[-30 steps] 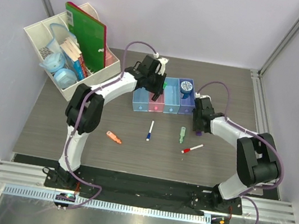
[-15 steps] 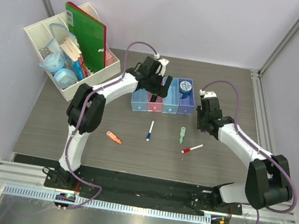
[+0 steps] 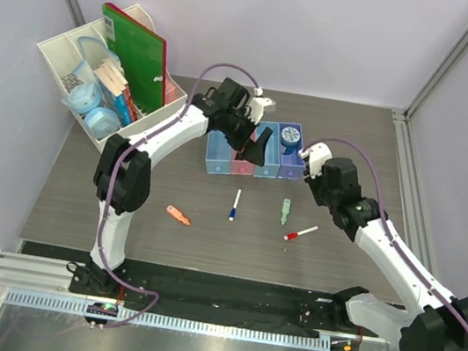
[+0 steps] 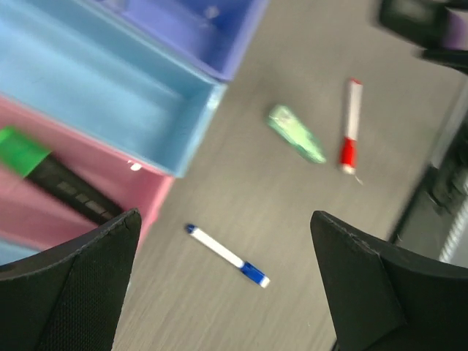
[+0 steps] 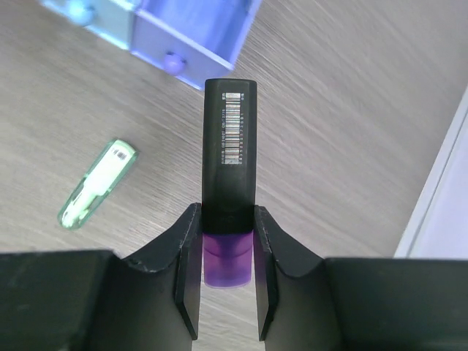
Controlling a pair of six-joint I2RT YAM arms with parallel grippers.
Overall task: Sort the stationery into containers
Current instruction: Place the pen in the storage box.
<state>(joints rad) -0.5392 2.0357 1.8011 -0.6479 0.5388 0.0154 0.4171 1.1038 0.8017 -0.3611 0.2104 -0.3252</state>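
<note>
Right hand (image 3: 314, 162) sits right of centre in the top view, just beside the purple bin (image 3: 292, 164). Left wrist view: my left hand (image 4: 227, 292) is spread, with a green-black marker (image 4: 44, 172) lying in the pink bin (image 4: 146, 191) at left. Right wrist view: I pinch the purple-black marker (image 5: 229, 146) near its purple end. The purple bin shows upper left, but I should bring the marker to my open left hand and hand it over.

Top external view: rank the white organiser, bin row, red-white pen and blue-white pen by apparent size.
Largest: white organiser; next, bin row; last, red-white pen and blue-white pen, too alike to rank.
</note>
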